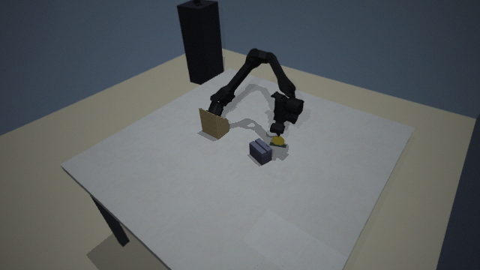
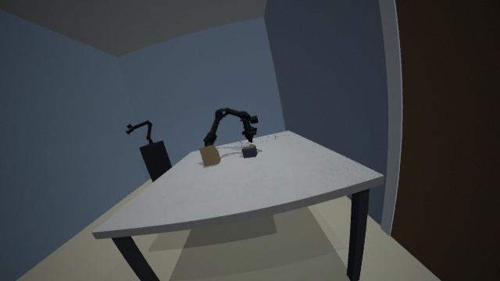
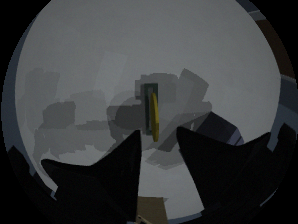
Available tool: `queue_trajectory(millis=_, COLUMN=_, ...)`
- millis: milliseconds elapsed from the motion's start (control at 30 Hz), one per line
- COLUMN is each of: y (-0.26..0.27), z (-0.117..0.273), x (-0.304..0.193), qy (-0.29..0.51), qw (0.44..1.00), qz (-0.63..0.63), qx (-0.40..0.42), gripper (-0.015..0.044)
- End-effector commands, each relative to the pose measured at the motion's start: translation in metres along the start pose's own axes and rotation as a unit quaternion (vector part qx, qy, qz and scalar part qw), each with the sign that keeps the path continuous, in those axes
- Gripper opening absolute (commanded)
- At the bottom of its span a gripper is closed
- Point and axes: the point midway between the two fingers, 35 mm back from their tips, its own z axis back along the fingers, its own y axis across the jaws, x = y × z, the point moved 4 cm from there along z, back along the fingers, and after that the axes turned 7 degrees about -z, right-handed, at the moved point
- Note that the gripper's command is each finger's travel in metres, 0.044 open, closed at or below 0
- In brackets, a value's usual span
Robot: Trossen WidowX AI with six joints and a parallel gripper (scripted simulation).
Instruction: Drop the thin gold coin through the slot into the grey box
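- The gripper [image 1: 277, 132] is held partly open directly above the coin [image 1: 278, 140]; nothing is gripped.
- The coin is seated upright in the green holder [image 3: 147, 106], just beside the grey box [image 1: 260, 151] on the table [image 1: 180, 180].

— What does the arm look like from above?
— It arches up from behind a tan panel [image 1: 214, 124], and the gripper [image 1: 277, 132] points down just above the gold coin [image 1: 278, 140], fingers partly apart with nothing between them.
— And the coin?
— Upright in its green holder [image 1: 277, 145], just beside the grey box [image 1: 260, 150], whose slot [image 1: 262, 146] shows as a dark line across the lid. All sit on the pale table [image 1: 187, 180].
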Motion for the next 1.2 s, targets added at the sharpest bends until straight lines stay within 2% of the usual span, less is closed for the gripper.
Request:
queue_trajectory(millis=0, y=-0.002, z=-0.01, x=-0.002, qy=0.006, qw=1.0, qz=-0.006, qx=0.004, gripper=0.0161)
queue_trajectory(millis=1167, y=-0.001, z=-0.067, x=-0.003, qy=0.006, qw=1.0, qz=-0.006, qx=0.005, gripper=0.0161)
